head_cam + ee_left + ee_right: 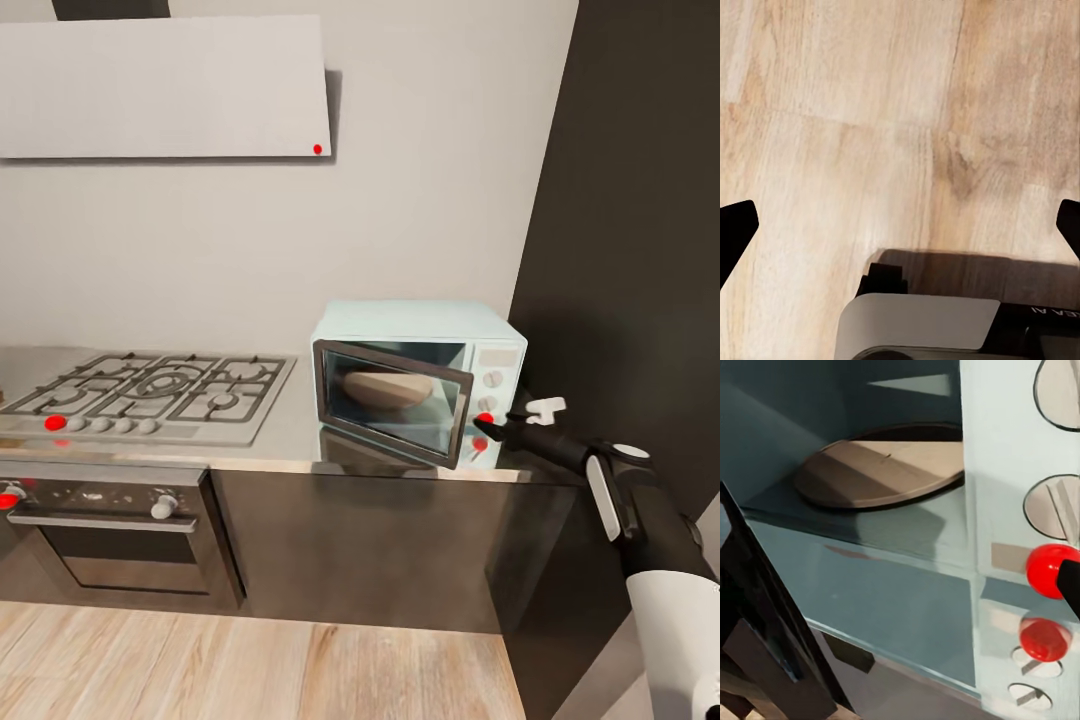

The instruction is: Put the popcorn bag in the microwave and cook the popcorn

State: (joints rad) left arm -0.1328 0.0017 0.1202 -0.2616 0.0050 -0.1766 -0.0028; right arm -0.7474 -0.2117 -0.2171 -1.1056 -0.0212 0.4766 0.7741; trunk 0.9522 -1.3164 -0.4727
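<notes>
The mint-blue microwave (420, 375) stands on the grey countertop (285, 435) against the dark wall, with its glass door (395, 400) swung partly open. A flat, round tan shape (385, 388) (881, 472) lies inside; I cannot tell whether it is the popcorn bag. My right gripper (505, 425) (896, 540) is open, and one fingertip (1071, 581) is at the red button (486, 418) (1048, 570) below the two white knobs (493, 380). My left gripper (904, 221) hangs open over the pale wood floor (870, 112).
A steel gas hob (150, 395) sits left of the microwave, above a dark oven (105, 530) with a silver bar handle. A grey extractor hood (160, 85) hangs overhead. A tall dark cabinet wall (640, 250) closes off the right side. Wood floor (250, 670) lies in front.
</notes>
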